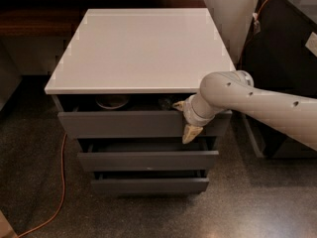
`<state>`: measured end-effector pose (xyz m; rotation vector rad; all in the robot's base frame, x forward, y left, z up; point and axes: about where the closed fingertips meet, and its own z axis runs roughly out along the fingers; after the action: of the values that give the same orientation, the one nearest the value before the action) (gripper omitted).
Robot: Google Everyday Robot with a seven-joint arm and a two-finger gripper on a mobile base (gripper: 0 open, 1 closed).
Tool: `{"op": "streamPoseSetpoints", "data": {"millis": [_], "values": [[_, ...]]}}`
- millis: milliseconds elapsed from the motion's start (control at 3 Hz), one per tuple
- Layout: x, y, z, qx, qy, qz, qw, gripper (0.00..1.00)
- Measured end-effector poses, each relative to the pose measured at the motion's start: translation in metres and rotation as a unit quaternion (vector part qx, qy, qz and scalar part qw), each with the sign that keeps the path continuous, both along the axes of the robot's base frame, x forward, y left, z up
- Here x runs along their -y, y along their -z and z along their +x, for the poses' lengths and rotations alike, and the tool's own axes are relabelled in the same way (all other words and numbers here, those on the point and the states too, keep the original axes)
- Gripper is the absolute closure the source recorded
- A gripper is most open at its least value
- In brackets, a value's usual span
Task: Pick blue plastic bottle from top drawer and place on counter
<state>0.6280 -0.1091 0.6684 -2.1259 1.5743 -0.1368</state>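
The top drawer (124, 124) of the grey cabinet is pulled out a little, leaving a narrow dark gap under the counter (143, 48). My gripper (184, 119) is at the right part of the drawer front. Its fingers are spread, the upper fingertip (179, 104) at the gap and the lower one (190, 134) hanging in front of the drawer face. It holds nothing. A small dark shape (165, 102) shows in the gap just left of the upper fingertip; I cannot tell whether it is the blue plastic bottle. The bottle's label is hidden.
A pale round object (112, 101) lies in the gap at the left. Two lower drawers (148, 160) stand slightly open. An orange cable (62, 182) runs on the floor at the left. A dark cabinet (287, 43) stands at the right, a brown wooden surface (34, 21) behind.
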Motion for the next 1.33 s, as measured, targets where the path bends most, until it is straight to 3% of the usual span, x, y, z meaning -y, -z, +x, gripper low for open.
{"op": "streamPoseSetpoints", "data": {"millis": [333,667,1000,1333], "values": [[0.002,0.007,0.000,-0.010,0.014,-0.003,0.9999,0.46],[0.003,0.009,-0.023,-0.016,0.034,0.006,0.9993,0.78],[0.004,0.008,-0.034,-0.017,0.040,0.007,0.9990,0.99],[0.004,0.007,-0.035,-0.017,0.040,0.007,0.9990,1.00]]}}
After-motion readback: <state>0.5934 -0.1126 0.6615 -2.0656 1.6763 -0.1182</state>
